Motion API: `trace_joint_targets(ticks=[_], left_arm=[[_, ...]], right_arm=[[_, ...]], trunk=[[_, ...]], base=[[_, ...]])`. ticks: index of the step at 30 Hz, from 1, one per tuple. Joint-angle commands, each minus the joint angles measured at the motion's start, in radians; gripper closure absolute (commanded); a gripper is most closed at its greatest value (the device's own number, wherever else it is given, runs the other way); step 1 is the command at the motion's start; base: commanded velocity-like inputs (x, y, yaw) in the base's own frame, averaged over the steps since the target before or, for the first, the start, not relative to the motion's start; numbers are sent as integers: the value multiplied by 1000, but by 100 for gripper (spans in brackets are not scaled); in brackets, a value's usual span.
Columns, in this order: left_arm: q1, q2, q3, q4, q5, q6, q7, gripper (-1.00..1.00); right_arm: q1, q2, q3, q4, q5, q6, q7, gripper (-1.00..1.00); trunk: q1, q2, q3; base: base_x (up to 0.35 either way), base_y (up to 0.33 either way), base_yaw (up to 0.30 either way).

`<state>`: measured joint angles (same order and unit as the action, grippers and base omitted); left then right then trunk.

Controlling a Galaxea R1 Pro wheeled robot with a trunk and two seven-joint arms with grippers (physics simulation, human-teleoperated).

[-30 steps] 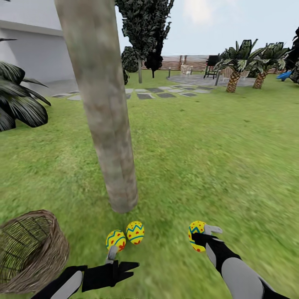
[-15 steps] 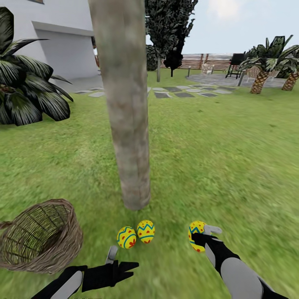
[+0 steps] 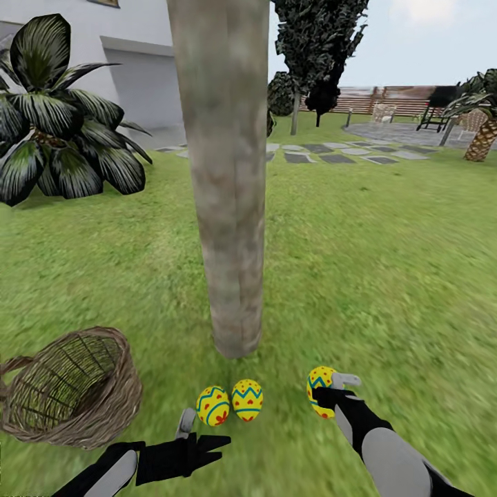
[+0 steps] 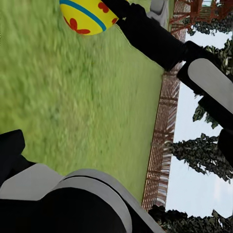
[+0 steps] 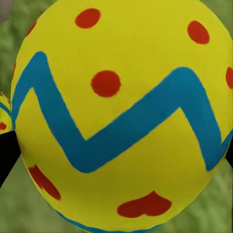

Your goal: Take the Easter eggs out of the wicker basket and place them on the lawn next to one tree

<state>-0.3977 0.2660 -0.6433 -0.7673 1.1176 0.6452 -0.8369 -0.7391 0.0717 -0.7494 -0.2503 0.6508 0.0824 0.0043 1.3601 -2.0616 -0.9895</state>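
Note:
A thick grey-beige tree [image 3: 228, 207] rises from the lawn [image 3: 386, 276] straight ahead. Two yellow Easter eggs [image 3: 212, 405] [image 3: 247, 400] lie side by side on the grass just before its base. My right gripper [image 3: 330, 395] is shut on the third egg [image 3: 319, 400], held low to the right of the trunk; up close that egg [image 5: 121, 116] shows blue zigzags and red dots. In the left wrist view the same egg [image 4: 87, 17] hangs in the right arm's grip. My left gripper [image 3: 201, 429] is open, just short of the two eggs. The wicker basket [image 3: 69, 386] lies tipped at left, looking empty.
A spiky palm-like plant [image 3: 62, 145] stands at the left before the white house [image 3: 138, 83]. Grey stepping stones [image 3: 331, 155] cross the grass behind the tree. Far back are a dark leafy tree [image 3: 317, 48], a slatted fence [image 3: 400, 100] and another palm [image 3: 483, 131].
The view has swung left, so trunk, basket and eggs have slid rightward in the picture. The two eggs on the grass now sit farther from my left gripper. The right gripper still holds its egg.

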Motion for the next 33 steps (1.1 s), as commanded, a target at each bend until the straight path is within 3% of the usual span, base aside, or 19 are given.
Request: trace_joint_targets(ticks=[1, 3, 5, 8, 11, 18, 29, 33], left_arm=[[-1, 1, -4, 0, 10, 7, 1, -100], [-1, 1, -4, 0, 10, 7, 1, -100], [-1, 1, -4, 0, 10, 7, 1, -100], [-1, 0, -4, 0, 10, 7, 1, -100], [-1, 0, -4, 0, 10, 7, 1, -100], [0, -1, -5, 0, 11, 7, 1, -100], [0, -2, -4, -4, 11, 7, -3, -100], [0, 8, -4, -3, 7, 7, -97, -100]], right_arm=[[0, 1, 0, -2, 6, 5, 1, 100], [0, 0, 8, -1, 10, 6, 3, 100], [0, 2, 42, 0, 25, 6, 8, 100], [0, 27, 147, 0, 33, 6, 4, 100], [1, 52, 211, 0, 32, 4, 2, 100], [-8, 80, 226, 0, 32, -6, 1, 100], [-23, 88, 226, 27, 30, -9, 2, 100], [-23, 88, 227, 26, 31, -9, 2, 100]], trunk=[[0, 0, -1], [0, 0, -1], [0, 0, -1], [0, 0, -1], [0, 0, -1], [0, 0, -1], [42, -77, -35], [57, -105, -48]], base=[[29, -28, 43], [7, -6, 10], [1, -1, 2], [0, 0, 0], [0, 0, 0], [0, 0, 0], [0, 0, 0], [0, 0, 0]])
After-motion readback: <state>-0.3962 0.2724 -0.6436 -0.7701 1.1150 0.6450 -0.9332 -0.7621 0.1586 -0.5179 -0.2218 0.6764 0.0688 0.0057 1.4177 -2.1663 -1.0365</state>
